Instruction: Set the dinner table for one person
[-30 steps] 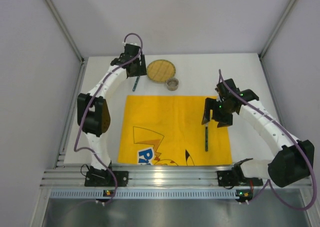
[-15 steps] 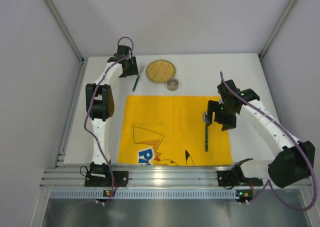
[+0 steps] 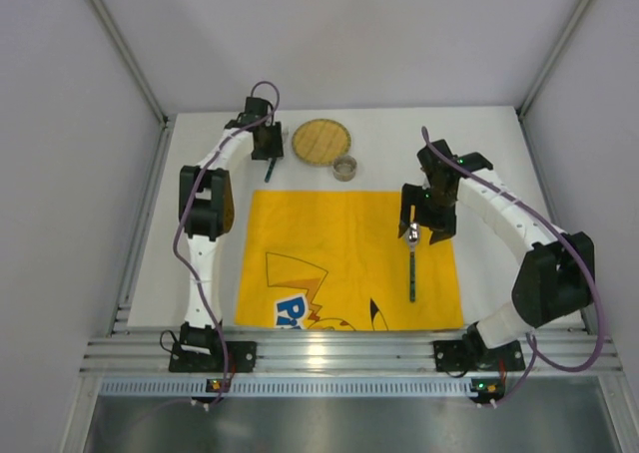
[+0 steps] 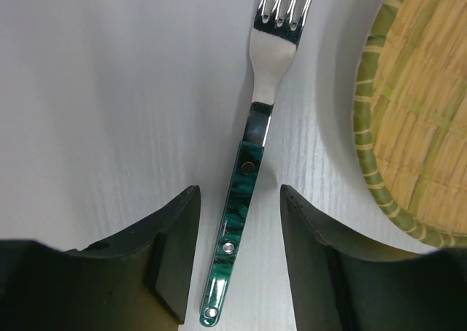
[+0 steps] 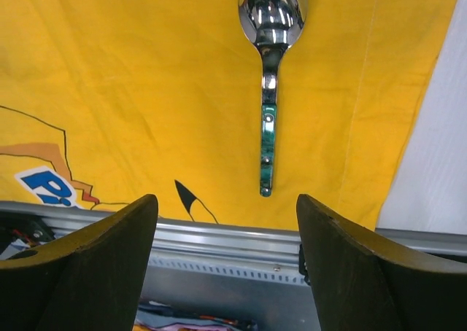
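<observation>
A fork point(image 4: 252, 163) with a green marbled handle lies on the white dinner table point(image 3: 499, 144) at the back left, beside a round woven bamboo plate point(image 3: 321, 141). My left gripper point(image 4: 239, 192) is open, its fingers on either side of the fork's handle with gaps on both sides; from above it point(image 3: 265, 144) covers most of the fork. A matching spoon point(image 5: 270, 90) lies on the right part of the yellow cartoon mat point(image 3: 339, 243). My right gripper point(image 5: 226, 200) is open and empty, hovering above the spoon's bowl end point(image 3: 411, 235).
A small round cup point(image 3: 344, 168) stands just in front of the bamboo plate, near the mat's back edge. The plate's rim point(image 4: 372, 149) is close to my left gripper's right finger. A ribbed aluminium rail point(image 3: 319, 353) runs along the table's near edge.
My left gripper has shifted right and down over the fork, which lay uncovered half a second ago. My right gripper has moved left and farther back, and its arm has swung inward.
</observation>
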Tool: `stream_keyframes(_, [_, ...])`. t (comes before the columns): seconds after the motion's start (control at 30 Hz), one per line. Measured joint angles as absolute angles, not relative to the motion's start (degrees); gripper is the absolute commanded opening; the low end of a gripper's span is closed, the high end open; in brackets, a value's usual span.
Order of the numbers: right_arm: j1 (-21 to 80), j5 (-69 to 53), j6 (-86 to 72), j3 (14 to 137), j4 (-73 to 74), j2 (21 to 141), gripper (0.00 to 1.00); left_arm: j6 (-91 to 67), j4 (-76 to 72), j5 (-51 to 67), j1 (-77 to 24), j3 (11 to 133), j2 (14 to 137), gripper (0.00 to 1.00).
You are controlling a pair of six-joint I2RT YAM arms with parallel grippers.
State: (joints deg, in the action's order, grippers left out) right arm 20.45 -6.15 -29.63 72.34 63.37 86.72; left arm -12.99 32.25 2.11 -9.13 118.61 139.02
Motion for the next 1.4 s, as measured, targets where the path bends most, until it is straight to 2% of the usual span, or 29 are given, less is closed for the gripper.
stream_keyframes(0.07, [20.45, -6.24, -29.54, 73.30, 63.44, 87.94, 0.77, -12.47, 31.83, 0.91, -9.28, 118.65, 139.09, 0.47])
stream_keyframes(0.13, [20.45, -6.39, -29.43, 74.37, 63.42, 89.03, 0.76, -11.97, 31.66, -0.78, -9.43, 118.65, 139.26, 0.37])
stream_keyframes(0.17, [20.45, -6.42, -29.32, 74.83, 63.44, 89.38, 0.77, -11.90, 31.64, -1.10, -9.45, 118.67, 139.28, 0.29])
stream_keyframes(0.2, [20.45, -6.50, -29.17, 75.29, 63.42, 89.65, 0.77, -11.86, 31.64, -1.48, -9.47, 118.67, 139.28, 0.15])
stream_keyframes(0.27, [20.45, -6.61, -28.99, 75.96, 63.37, 89.82, 0.76, -12.01, 31.66, -1.91, -9.47, 118.67, 139.31, 0.00])
stream_keyframes(0.6, [20.45, -6.81, -28.23, 76.20, 63.22, 89.78, 0.79, -14.28, 33.06, -2.37, -9.50, 118.91, 137.56, 0.00])
stream_keyframes(0.7, [20.45, -7.86, -27.79, 77.06, 63.16, 90.17, 0.83, -14.74, 34.11, -2.66, -9.47, 118.34, 133.58, 0.00])
stream_keyframes(0.8, [20.45, -9.96, -27.20, 83.35, 63.09, 93.84, 0.87, -15.14, 34.09, -2.35, -9.54, 114.41, 126.15, 0.00])
stream_keyframes(0.9, [20.45, -11.99, -26.55, 93.86, 61.39, 101.03, 0.89, -16.95, 34.22, -1.78, -9.98, 105.12, 115.28, 0.00])
stream_keyframes(1.2, [20.51, -13.63, -26.70, 131.46, 59.02, 132.66, 0.88, -28.05, 35.46, 0.60, -18.24, 65.30, 80.88, 0.00])
stream_keyframes(1.4, [20.51, -13.58, -29.80, 135.20, 56.40, 143.24, 0.83, -35.68, 37.41, -0.03, -24.34, 48.45, 66.76, 0.00])
